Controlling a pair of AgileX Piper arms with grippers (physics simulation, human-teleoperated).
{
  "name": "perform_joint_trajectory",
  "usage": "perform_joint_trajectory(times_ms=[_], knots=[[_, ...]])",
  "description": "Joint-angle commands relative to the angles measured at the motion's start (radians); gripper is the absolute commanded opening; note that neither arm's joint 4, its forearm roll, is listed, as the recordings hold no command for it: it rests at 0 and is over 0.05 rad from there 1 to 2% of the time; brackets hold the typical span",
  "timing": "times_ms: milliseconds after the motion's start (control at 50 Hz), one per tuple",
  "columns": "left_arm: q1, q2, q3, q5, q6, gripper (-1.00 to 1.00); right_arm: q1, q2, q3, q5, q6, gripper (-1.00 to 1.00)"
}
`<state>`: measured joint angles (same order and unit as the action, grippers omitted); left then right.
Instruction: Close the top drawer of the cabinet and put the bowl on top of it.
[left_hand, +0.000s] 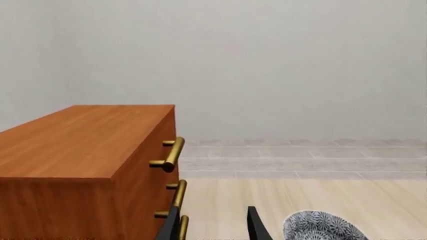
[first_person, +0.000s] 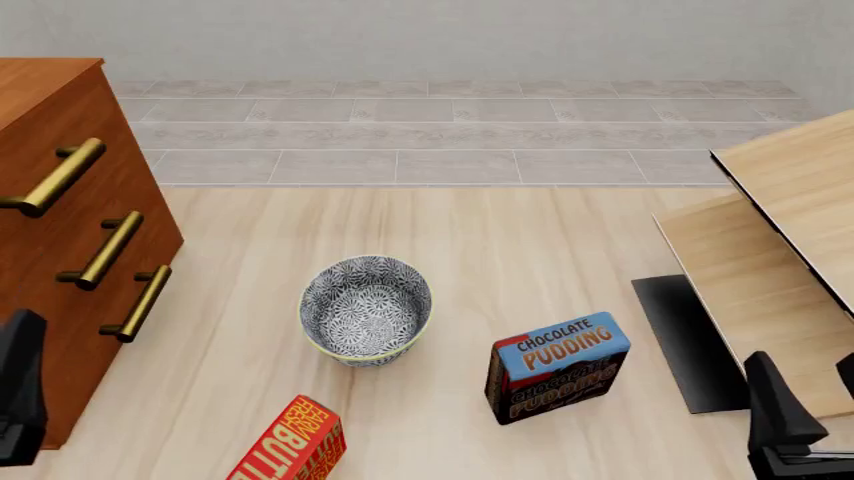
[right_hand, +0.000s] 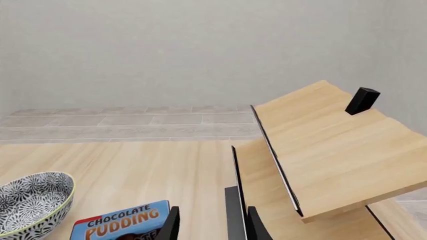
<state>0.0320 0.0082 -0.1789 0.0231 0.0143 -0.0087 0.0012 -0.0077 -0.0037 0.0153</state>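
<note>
Gaping left hand, holding nothing, bowl near

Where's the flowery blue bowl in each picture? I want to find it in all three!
Front view: the bowl sits on the table in the lower middle, between the cabinet and the pudding box.
Left wrist view: its rim and patterned inside show, at the bottom edge.
Right wrist view: it is cut off at the lower left corner, beside the pudding box.
Shared landmark: the grey tiled strip past the table's far edge appears in all three.
</note>
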Motion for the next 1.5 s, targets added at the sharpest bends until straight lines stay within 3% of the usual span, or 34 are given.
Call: perform_joint_trajectory(times_ms=[20, 240, 280, 400, 940, 1220, 1500], knots=[[-0.009, -0.008, 0.008, 0.008, 0.008, 1.0, 0.0, 0.0, 0.003, -0.003, 0.0, 1.0], [-0.027, -0.008, -0.002, 0.013, 0.019, 1.0, 0.0, 0.0, 0.001, -0.001, 0.002, 1.0], [-0.023, -0.008, -0.003, 0.011, -0.013, 1.0, 0.0, 0.0, -0.002, 0.002, 0.002, 1.0], [-0.053, -0.008, -0.019, 0.019, 0.028, 1.0, -0.001, 0.0, -0.001, 0.001, 0.003, 1.0], [-0.107, 0.061, -0.097, 0.081, 0.05, 1.0, -0.004, 0.0, -0.002, 0.0, 0.006, 1.0], [-0.178, 0.197, -0.183, 0.088, 0.071, 1.0, 0.006, 0.0, 0.0, 0.0, 0.004, 1.0], [-0.265, 0.403, -0.337, 0.116, 0.053, 1.0, 0.013, 0.001, -0.001, 0.001, -0.001, 1.0]])
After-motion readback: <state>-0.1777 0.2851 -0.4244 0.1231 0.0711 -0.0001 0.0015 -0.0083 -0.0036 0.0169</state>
